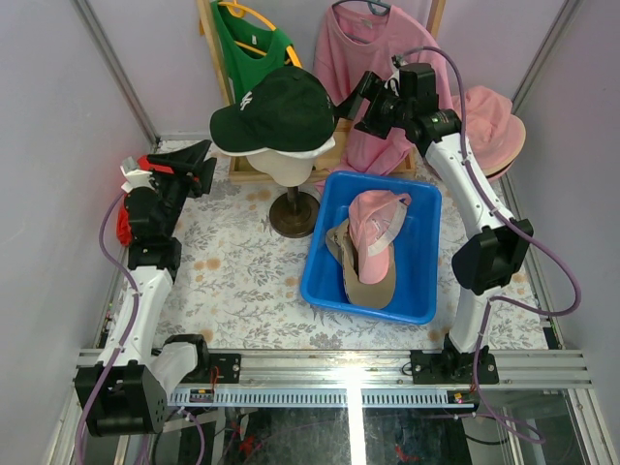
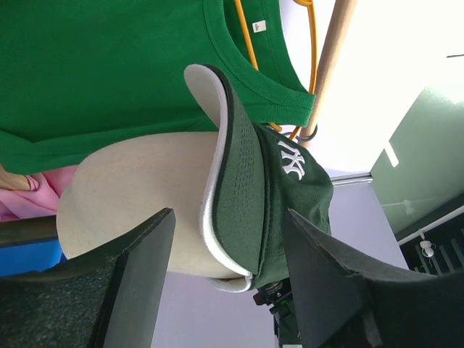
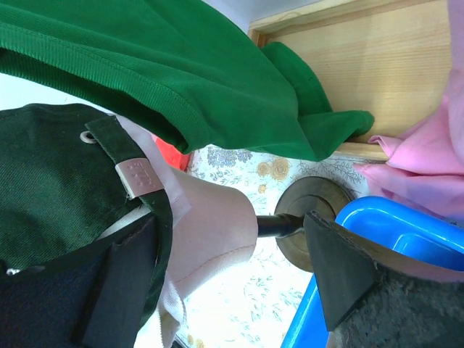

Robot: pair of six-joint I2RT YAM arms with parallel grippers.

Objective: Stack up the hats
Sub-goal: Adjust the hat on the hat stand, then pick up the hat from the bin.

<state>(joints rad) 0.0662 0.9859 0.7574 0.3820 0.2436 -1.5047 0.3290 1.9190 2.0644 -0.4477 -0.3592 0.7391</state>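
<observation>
- Top external view: a dark green fabric baseball cap [image 1: 281,102] with a white logo sits on a smooth cream mannequin head [image 1: 291,170]. A white fabric cap [image 2: 197,80] is layered under it.
- The left tool [image 1: 201,160] is released, its 2 fingers apart with nothing between them. The green cap's brim is near, ahead of its fingertips and apart from them.
- In the left wrist view that brim shows edge-on, framed between the 2 dark fingers [image 2: 138,283], with the white brim lying along its underside.
- The right tool [image 1: 347,102] is released and spread wide at the rear of the green cap.
- In the right wrist view 1 finger [image 3: 119,290] overlaps the cap's back edge by the strap tab. Contact cannot be told, and the other finger stands well clear.
- Behind the right tool, toward its arm's base, a blue plastic bin [image 1: 426,199] rests on the floral-patterned desk [image 1: 232,271].
- In the bin a pink fabric cap [image 1: 373,218] lies on a tan fabric cap [image 1: 373,281].
- A pink fabric hat [image 1: 494,126] sits behind the right tool, beside its arm.
- A green shirt [image 1: 237,68] and a pink shirt [image 1: 339,58] hang beyond both tools.
- A red cloth bundle [image 1: 123,228] lies behind the left tool.
</observation>
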